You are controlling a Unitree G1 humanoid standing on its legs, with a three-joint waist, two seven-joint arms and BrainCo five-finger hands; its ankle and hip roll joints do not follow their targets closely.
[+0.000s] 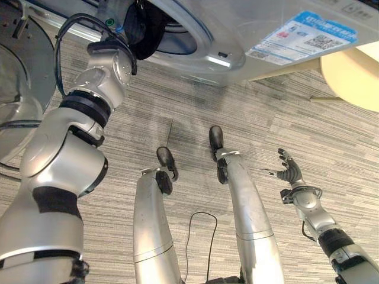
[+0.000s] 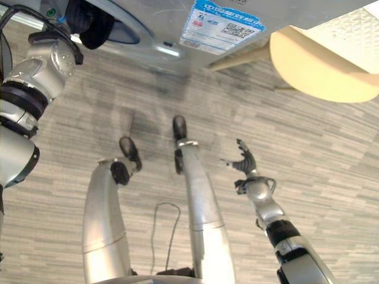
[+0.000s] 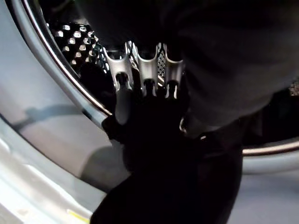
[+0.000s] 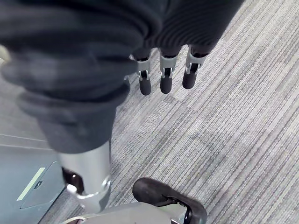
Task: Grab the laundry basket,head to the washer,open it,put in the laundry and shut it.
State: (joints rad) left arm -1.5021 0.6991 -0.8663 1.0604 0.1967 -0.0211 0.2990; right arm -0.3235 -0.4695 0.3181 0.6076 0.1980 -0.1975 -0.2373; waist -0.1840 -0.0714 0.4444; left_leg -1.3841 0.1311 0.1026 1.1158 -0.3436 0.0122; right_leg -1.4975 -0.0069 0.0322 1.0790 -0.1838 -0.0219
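Note:
The silver washer (image 1: 237, 35) stands ahead with its round drum opening (image 1: 177, 35) uncovered. My left arm reaches up into that opening, and my left hand (image 3: 154, 140) is inside the rim, against dark laundry (image 3: 233, 56) that hangs across the mouth of the perforated drum (image 3: 70, 37). The same dark cloth (image 2: 89, 26) shows bunched at the opening in the eye views. My right hand (image 1: 290, 171) hangs low at the right over the grey carpet, open, its fingers (image 4: 161, 79) straight and holding nothing.
The washer's glass door (image 1: 18, 106) is swung open at the far left. A pale round object (image 1: 352, 77) sits right of the washer. Striped grey carpet (image 1: 284, 118) covers the floor in front.

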